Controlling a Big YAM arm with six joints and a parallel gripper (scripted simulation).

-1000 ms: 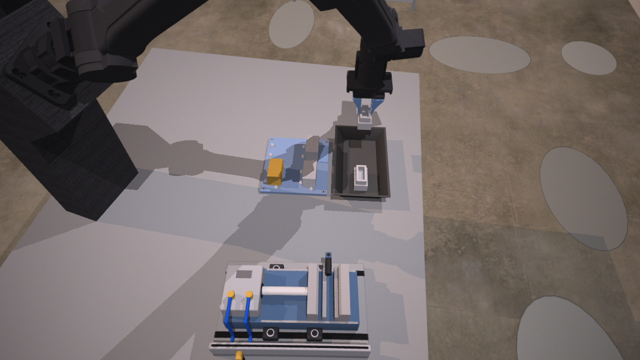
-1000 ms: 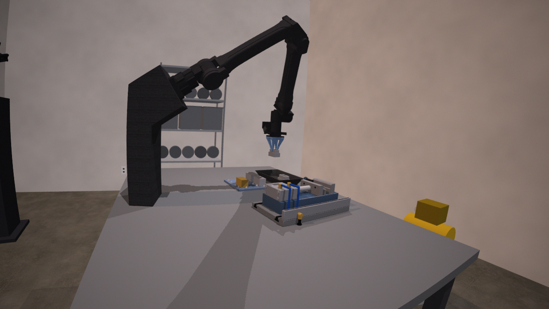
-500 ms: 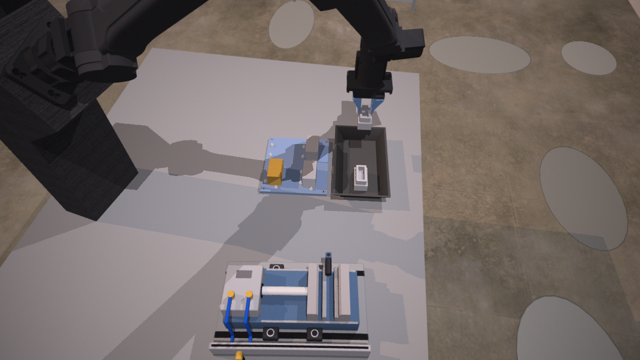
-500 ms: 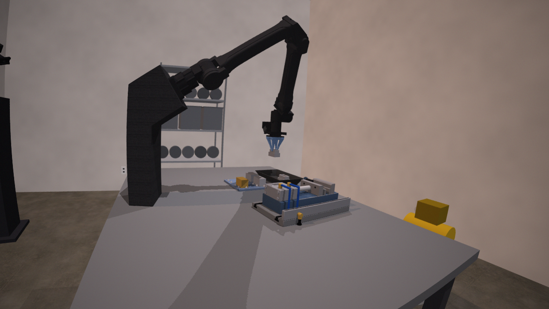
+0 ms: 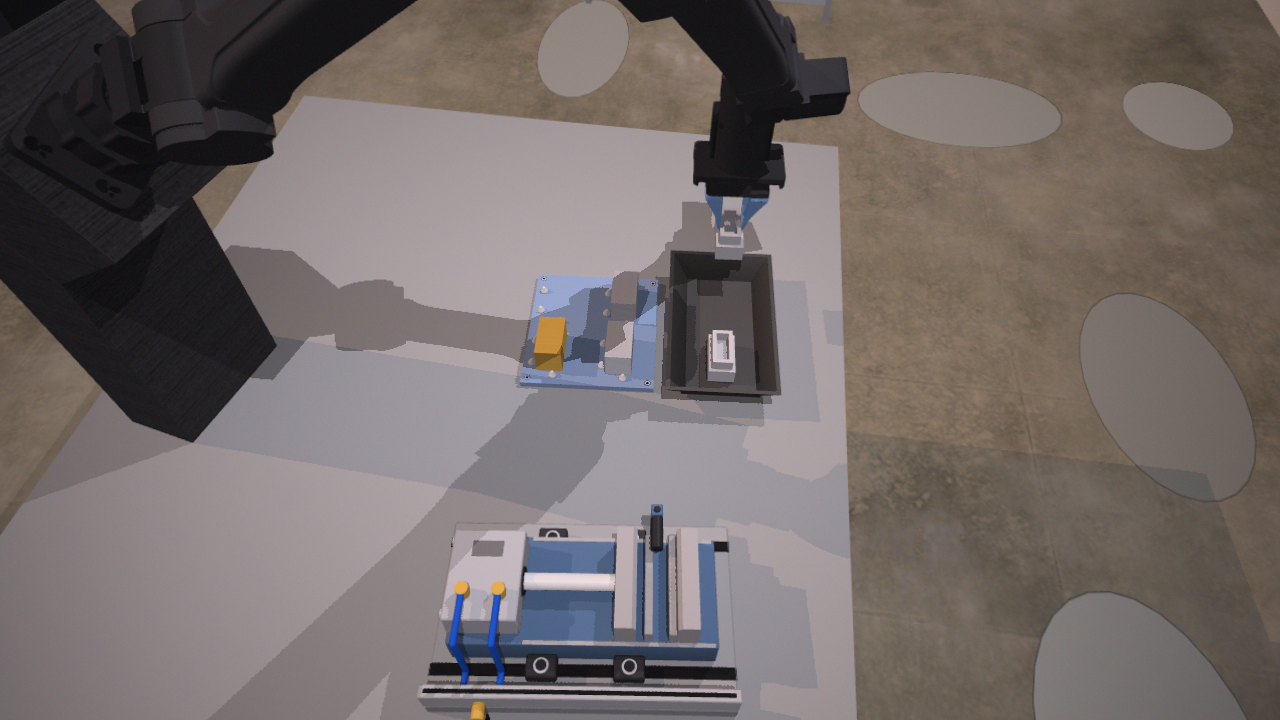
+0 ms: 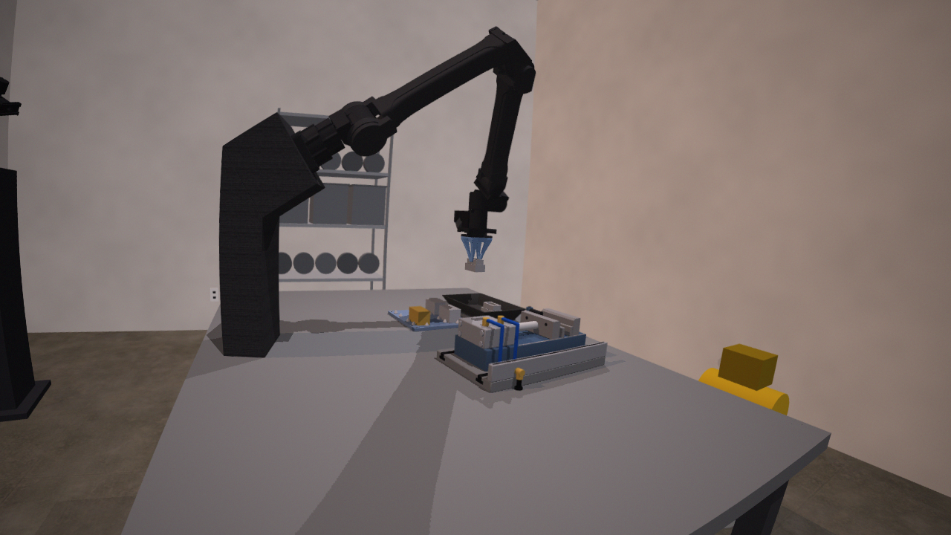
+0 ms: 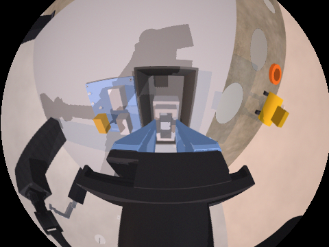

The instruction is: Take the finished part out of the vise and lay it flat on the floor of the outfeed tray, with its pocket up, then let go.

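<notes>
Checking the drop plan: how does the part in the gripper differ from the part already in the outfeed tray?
The held part hangs in the air, clamped by the gripper near the tray's far end; the tray part lies on the floor of the outfeed tray. The tray part lies flat with its pocket up, untouched; the held part's pocket side cannot be told from these views. Both are small light grey blocks of like shape.

On the grey tabletop (image 5: pixel 375 197), a blue-bodied metal vise (image 5: pixel 581 608) nearest the top camera, beyond it a blue fixture plate (image 5: pixel 559 295) left of a dark rectangular outfeed tray (image 5: pixel 768 322) with a white pocketed part (image 5: pixel 721 354) inside, another small grey part (image 6: pixel 475 266) held well above.
</notes>
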